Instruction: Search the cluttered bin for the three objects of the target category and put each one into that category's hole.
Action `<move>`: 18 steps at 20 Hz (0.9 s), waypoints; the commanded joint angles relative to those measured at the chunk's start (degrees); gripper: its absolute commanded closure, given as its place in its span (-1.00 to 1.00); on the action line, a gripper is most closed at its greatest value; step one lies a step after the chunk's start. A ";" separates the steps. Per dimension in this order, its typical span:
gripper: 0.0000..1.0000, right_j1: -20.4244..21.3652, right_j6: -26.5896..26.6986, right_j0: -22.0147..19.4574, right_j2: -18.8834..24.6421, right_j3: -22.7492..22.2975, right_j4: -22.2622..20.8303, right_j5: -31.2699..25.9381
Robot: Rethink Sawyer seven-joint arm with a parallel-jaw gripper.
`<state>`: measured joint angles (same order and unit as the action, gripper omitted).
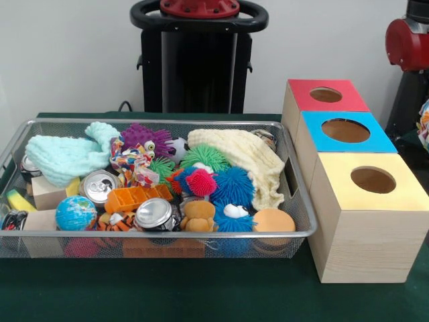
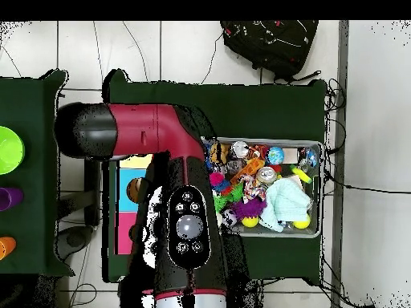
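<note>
The wire mesh bin [image 1: 161, 121] stands on the green table, full of clutter, and also shows in the overhead view [image 2: 319, 188]. One knotted white cloth with coloured spots [image 1: 134, 161] lies in its middle, between a purple spiky ball and an orange tray; it shows from above too [image 2: 255, 188]. Another such cloth shows in part at the right edge, at the gripper. The yellow-topped box with its round hole [image 1: 373, 180] is nearest the camera in the row right of the bin. The red arm [image 2: 181, 160] covers most of the boxes from above, leaving a yellow, blue and red strip [image 2: 135, 161]. The gripper is partly in view at the right edge of the front view.
The blue-topped box [image 1: 345, 130] and the red-topped box [image 1: 326, 94] stand behind the yellow one. The bin holds a mint cloth [image 1: 67, 155], a cream cloth [image 1: 241, 157], spiky balls [image 1: 233, 186], cans [image 1: 99, 184] and a globe ball [image 1: 76, 213]. A multi-coloured sliver [image 1: 424, 124] shows at the right edge.
</note>
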<state>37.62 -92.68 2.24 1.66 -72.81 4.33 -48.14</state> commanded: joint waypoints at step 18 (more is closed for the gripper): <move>1.00 -6.56 -15.75 1.32 -1.48 -5.24 5.60 7.66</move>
<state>33.57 -92.68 4.11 -0.10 -72.81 8.16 -43.64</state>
